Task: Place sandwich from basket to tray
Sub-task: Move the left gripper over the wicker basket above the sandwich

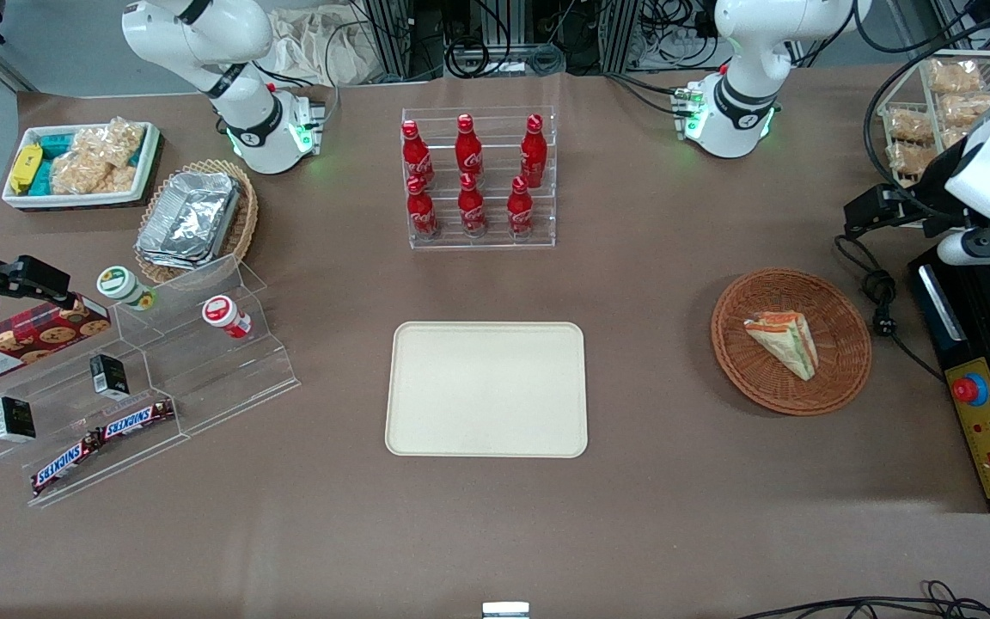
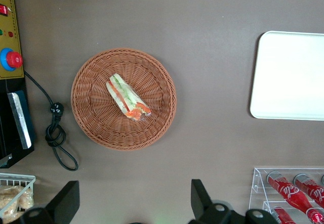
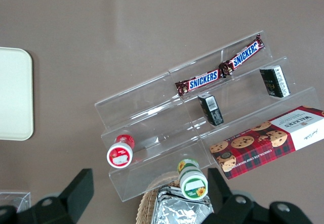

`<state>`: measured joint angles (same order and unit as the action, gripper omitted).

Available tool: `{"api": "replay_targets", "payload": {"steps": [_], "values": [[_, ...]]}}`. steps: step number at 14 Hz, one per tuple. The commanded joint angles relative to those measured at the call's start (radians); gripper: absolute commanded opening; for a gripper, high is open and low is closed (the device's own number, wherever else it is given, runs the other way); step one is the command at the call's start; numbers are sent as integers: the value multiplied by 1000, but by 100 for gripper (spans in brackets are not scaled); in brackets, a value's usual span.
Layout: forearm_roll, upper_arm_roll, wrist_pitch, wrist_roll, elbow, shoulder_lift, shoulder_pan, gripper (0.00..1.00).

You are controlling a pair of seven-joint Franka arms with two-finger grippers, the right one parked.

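Overhead, the claw (image 2: 134, 204) hangs wide open, fingertips in view, above sandwich (image 2: 127, 98) in basket (image 2: 96, 128).

Clear-wrapped triangular wedge sandwich (image 1: 784, 343) is laid flat inside the round reddish-brown wicker basket (image 1: 839, 378). Flat cream rectangular tray (image 1: 486, 389) is set well apart, bare, toward mid-desk.

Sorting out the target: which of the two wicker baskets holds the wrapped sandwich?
The round reddish-brown wicker basket below the open pincer; the paler one holds foil containers.
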<state>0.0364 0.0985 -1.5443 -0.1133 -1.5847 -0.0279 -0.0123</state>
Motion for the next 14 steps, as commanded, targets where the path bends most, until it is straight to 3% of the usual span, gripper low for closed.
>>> {"api": "replay_targets", "payload": {"steps": [1,4,7,14], "values": [[-1,-3,10,9,20,7,5,99],[-4,-6,10,-23,20,31,0,99],[-13,-13,-29,-225,-44,78,-14,99],[-24,-16,-477,-451,-423,104,-98,99]]}}
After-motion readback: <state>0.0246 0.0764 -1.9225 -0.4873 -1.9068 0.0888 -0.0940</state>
